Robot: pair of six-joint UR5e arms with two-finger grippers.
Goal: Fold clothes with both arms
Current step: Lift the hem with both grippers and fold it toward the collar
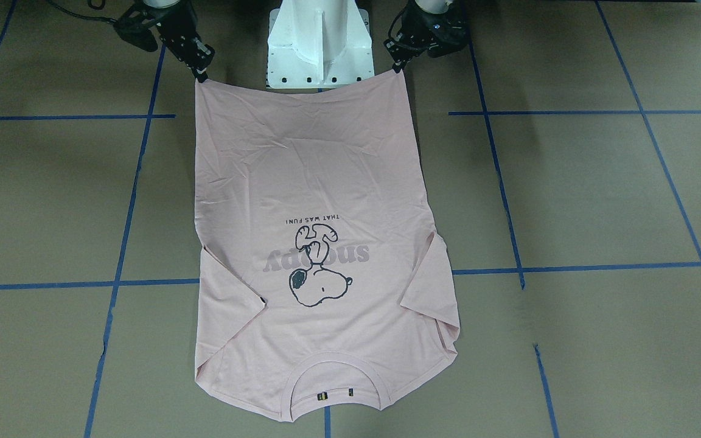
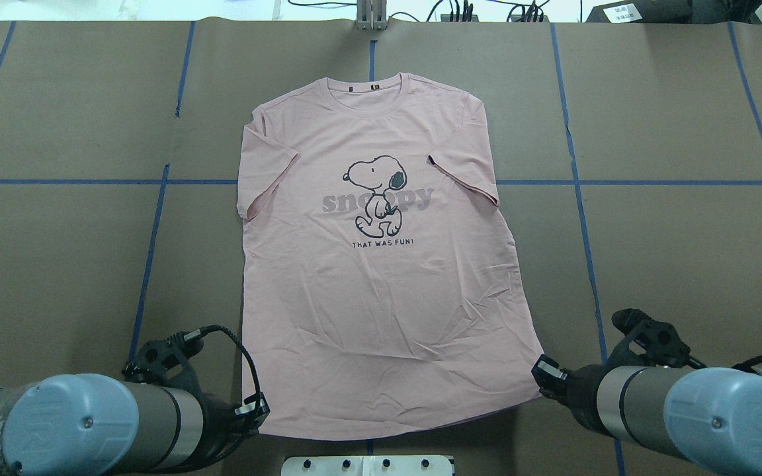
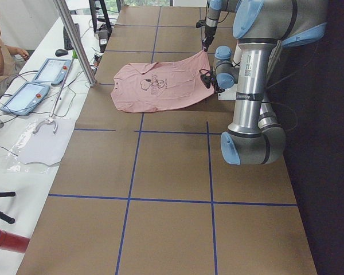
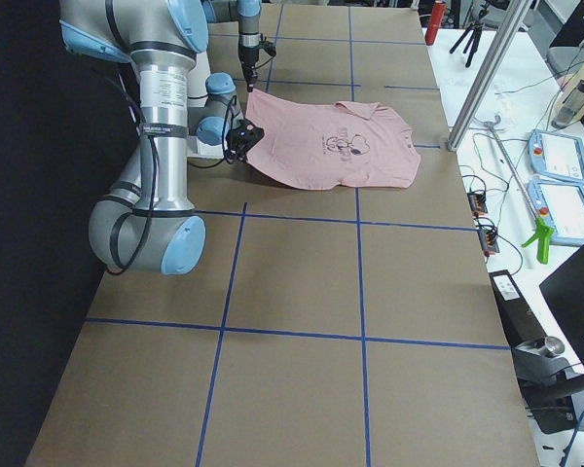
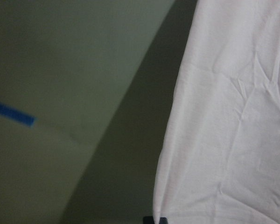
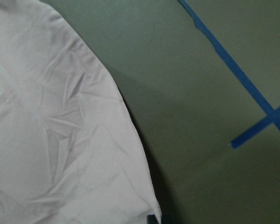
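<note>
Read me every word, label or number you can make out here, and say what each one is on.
"snoopy": big grey letters across the chest of the pink T-shirt, the middle letters covered by the cartoon dog.
"THAT WAS FUN!": small black letters just under the dog.
Neck tags on the shirt: too small to read.
Sticker on the left arm: too small to read.

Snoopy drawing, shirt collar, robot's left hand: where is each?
Snoopy drawing (image 2: 376,205), overhead view, the dog's body.
Shirt collar (image 1: 333,359), front-facing view, ribbed front band.
Left hand (image 1: 397,67), front-facing view, between its fingertips at the hem corner.
</note>
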